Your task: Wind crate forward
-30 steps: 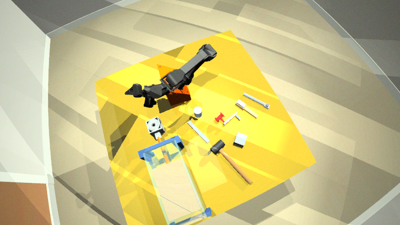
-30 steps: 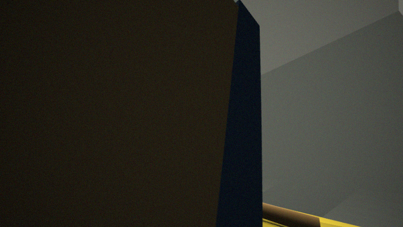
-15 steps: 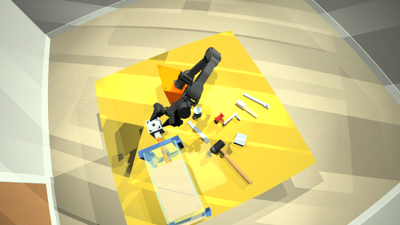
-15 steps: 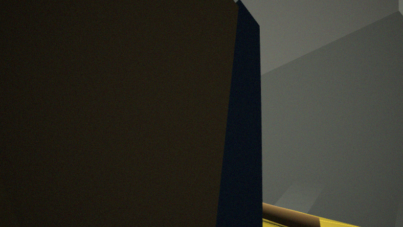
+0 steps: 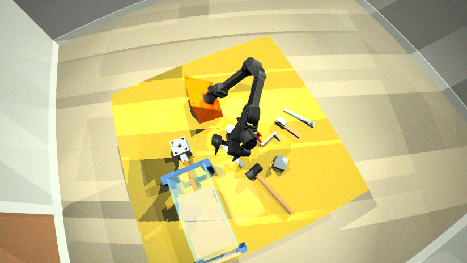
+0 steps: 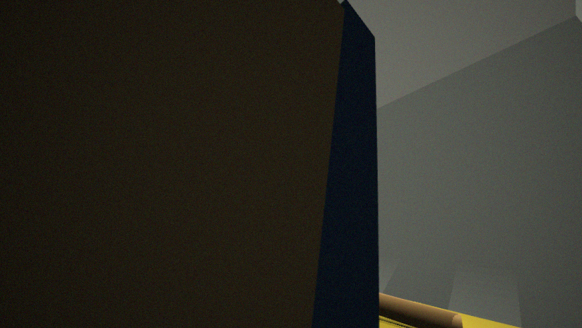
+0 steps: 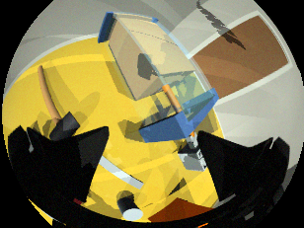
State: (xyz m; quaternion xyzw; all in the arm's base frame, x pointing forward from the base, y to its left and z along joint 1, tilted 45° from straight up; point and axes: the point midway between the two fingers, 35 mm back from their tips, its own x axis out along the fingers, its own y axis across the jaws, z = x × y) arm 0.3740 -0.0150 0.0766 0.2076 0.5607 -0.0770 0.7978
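My gripper is open and empty. It hangs low over the yellow mat, right of the white winch. An orange strap runs from the winch through the blue steel frame to the tan crate under the clear guard. The crate sits flat, a gap behind the frame. The crank handle, white with a red grip, lies right of my wrist, partly hidden by the arm. In the exterior view the dark crate fills the view.
The orange arm base stands behind. A white cylinder, a flat steel bar, a hammer, a grey block, a brush-like tool and a wrench lie around the arm.
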